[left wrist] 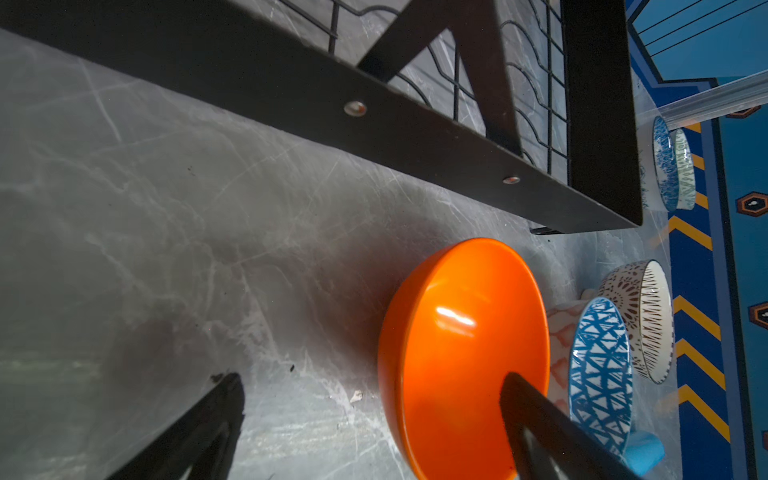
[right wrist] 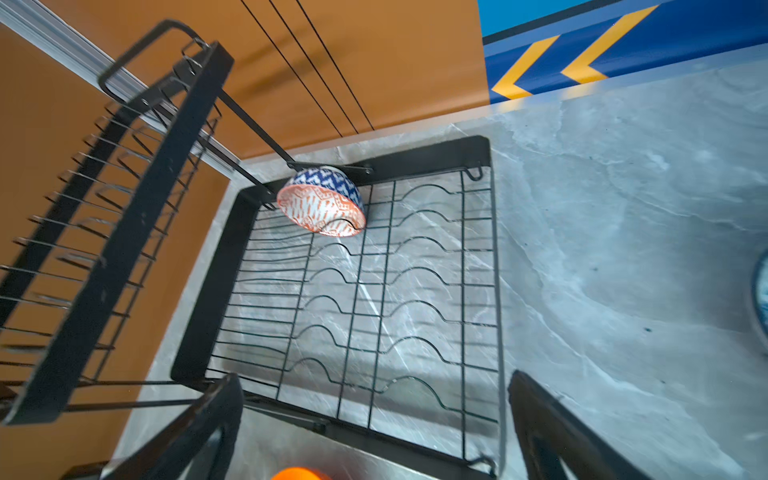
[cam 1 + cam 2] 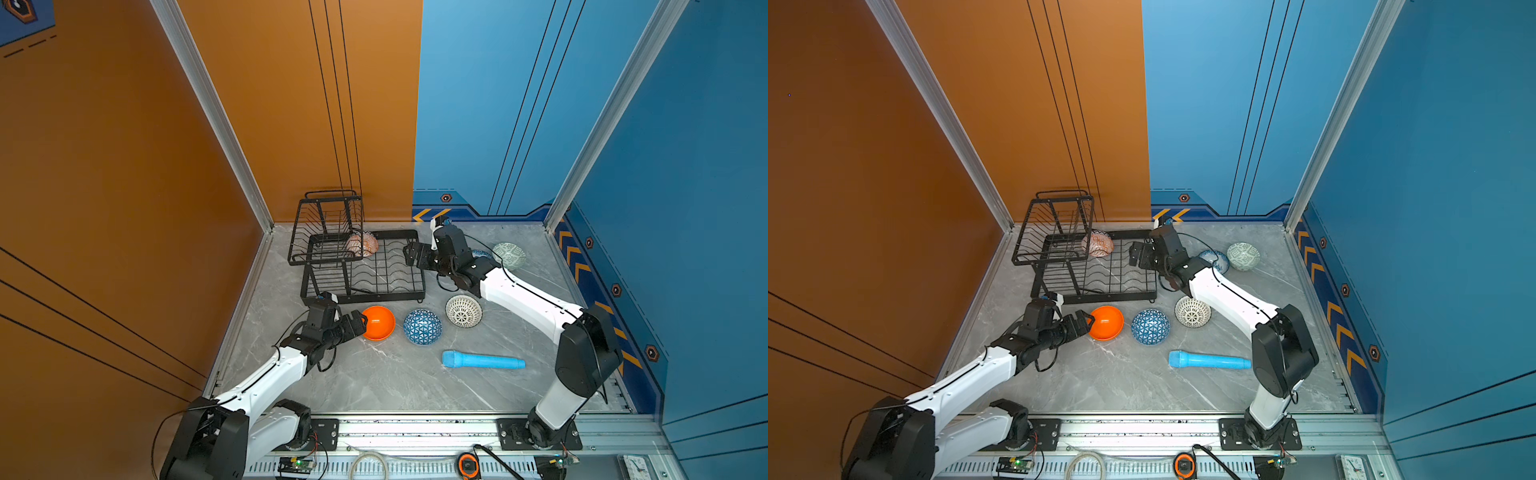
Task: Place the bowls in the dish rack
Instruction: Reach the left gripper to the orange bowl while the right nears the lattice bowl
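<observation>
Right wrist view gives me one bowl loaded: the diamond bowl (image 2: 322, 203) leans on its side in the rack (image 2: 208, 286), at the far end of its lower tray. My right gripper (image 3: 412, 254) hangs at that tray's edge, jaws apart and empty. Five sit on the table (image 3: 395, 382): orange bowl (image 1: 465, 332), triangle bowl (image 3: 422, 327), dotted bowl (image 3: 464, 311), floral bowl (image 3: 1214, 259), green bowl (image 3: 509, 254). My left gripper (image 1: 370, 377) straddles the orange bowl's rim, jaws apart, not clamped. I judge that pickup is next.
</observation>
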